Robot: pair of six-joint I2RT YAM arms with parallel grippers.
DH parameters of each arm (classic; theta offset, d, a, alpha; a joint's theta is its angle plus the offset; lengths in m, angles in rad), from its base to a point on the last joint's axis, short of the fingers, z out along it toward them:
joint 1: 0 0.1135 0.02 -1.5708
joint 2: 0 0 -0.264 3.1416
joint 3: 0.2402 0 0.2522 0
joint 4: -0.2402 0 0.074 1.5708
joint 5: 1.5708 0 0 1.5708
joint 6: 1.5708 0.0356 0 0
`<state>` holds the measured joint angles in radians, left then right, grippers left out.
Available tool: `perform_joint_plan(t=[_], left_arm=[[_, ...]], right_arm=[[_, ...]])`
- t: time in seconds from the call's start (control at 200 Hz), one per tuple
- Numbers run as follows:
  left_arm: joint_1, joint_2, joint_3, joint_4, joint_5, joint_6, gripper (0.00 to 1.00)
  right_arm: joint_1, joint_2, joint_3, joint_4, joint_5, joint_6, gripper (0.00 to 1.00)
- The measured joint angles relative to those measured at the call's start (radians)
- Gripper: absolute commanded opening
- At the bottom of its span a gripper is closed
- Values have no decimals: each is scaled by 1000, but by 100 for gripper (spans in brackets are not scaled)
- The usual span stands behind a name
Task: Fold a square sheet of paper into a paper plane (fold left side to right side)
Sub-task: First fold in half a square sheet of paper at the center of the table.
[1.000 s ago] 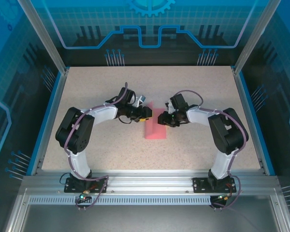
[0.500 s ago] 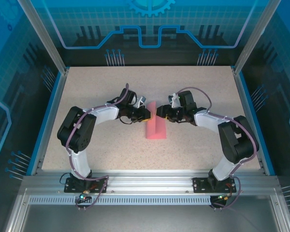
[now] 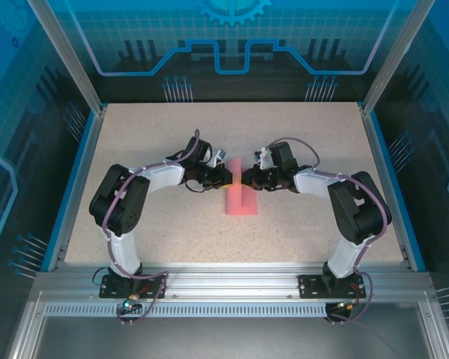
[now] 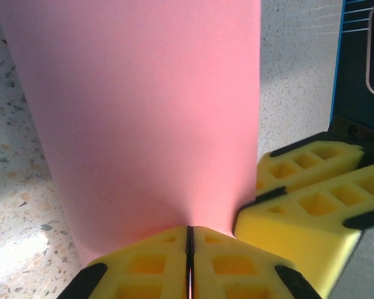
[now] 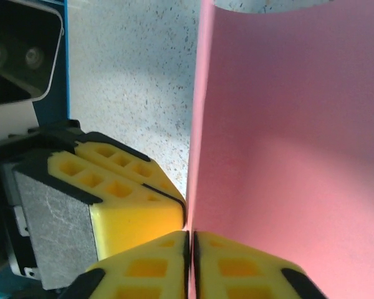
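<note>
Left fingers (image 4: 146,265) and right fingers (image 5: 237,268) are both clamped about midway along the folded pink sheet (image 4: 143,112).

Open tabletop (image 3: 172,232) flanks the sheet of paper (image 3: 240,202) left and right.

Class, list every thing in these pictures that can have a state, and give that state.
square sheet of paper, bent over into a narrow strip, pinched from both sides.
left gripper, shut on the paper.
right gripper, shut on the paper.
</note>
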<state>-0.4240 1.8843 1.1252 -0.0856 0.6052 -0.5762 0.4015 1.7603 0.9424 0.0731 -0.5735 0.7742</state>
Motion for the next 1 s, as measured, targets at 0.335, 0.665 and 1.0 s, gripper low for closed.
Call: perform_joint_plan(t=[0.335,0.665,1.0], left_arm=[[0,-109,0,-102,-139,60,37],[-19,-43,26,-175,-202,80,56],[-58,27,97,-211,-221,79,56]], right_arm=[[0,18,84,-217,154,-97,3],[0,45,94,-319,259,-121,4],[0,65,100,-341,285,-129,5]])
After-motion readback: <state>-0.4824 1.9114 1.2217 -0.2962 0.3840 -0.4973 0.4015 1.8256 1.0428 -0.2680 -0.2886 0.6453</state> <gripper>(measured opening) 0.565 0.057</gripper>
